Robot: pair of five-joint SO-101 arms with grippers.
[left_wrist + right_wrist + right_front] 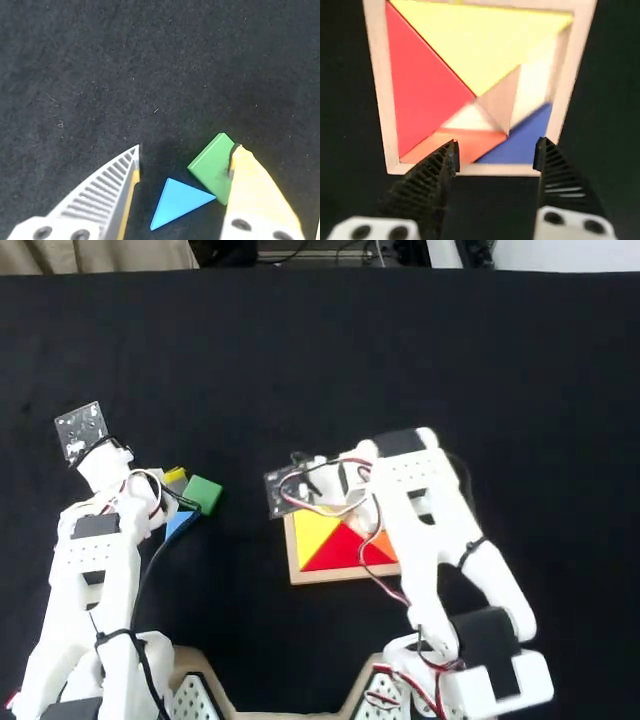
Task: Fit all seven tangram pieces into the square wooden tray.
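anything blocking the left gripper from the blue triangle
Nothing visible does. The left gripper is open, with the blue triangle lying in line between its fingers. The green square sits close beside the triangle, right by one finger, and might get nudged on closing.

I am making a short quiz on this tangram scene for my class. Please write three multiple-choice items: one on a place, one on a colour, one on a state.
1. Where is the light blue triangle?
A. on the table, between the fingers of the left gripper
B. inside the wooden tray
C. held in the air

2. What colour is the large triangle beside the yellow triangle in the tray?
A. green
B. purple
C. red

3. How is the right gripper?
A. shut on a piece
B. open, empty
C. shut, empty

Answers:
1 A, it lies flat on the table between the spread fingers.
2 C, the red triangle meets the yellow one.
3 B, its fingers stand apart, gripping nothing.
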